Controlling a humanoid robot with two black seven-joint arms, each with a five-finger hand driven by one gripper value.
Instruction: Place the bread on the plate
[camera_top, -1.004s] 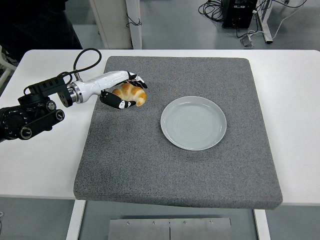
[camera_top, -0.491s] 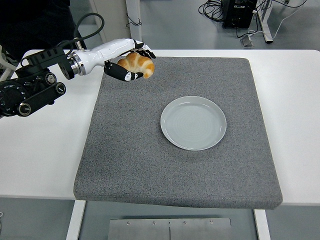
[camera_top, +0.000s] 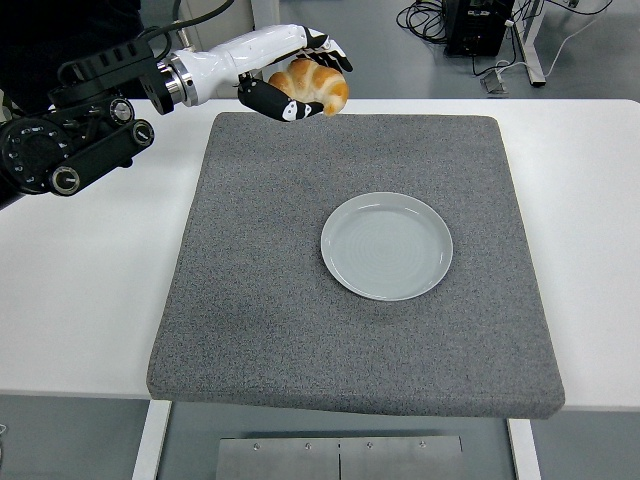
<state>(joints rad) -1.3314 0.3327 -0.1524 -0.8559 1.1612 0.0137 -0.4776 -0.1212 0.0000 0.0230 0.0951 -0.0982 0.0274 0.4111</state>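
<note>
One arm is in view, the left one, reaching in from the left edge with its black jointed housing over the white counter (camera_top: 80, 300) and a white forearm section leading up toward the far side. At its end, the left hand (camera_top: 293, 78) has its black-and-white fingers (camera_top: 277, 103) curled around the bread (camera_top: 312, 85), a golden-brown croissant-shaped roll, with some fingers underneath and others showing over the top of it. The roll is held in the air above the far edge of the grey mat (camera_top: 300, 300), near that mat's far left corner, and does not touch the mat or the counter. The mat is a thick, square, felt-like pad that covers most of the counter's middle, with bare white surface showing on either side of it. To the right of the hand and nearer the camera, the plate (camera_top: 387, 245) lies flat on the mat, a little right of the mat's centre; it is round, pale grey-blue, and holds nothing. The bread and the plate are well apart, the bread up and to the left of the plate. Beyond the counter's far edge, at the upper right, a dark box (camera_top: 478, 22) and tangled cables (camera_top: 420, 18) rest on the floor beside a white frame leg (camera_top: 530, 45).
</note>
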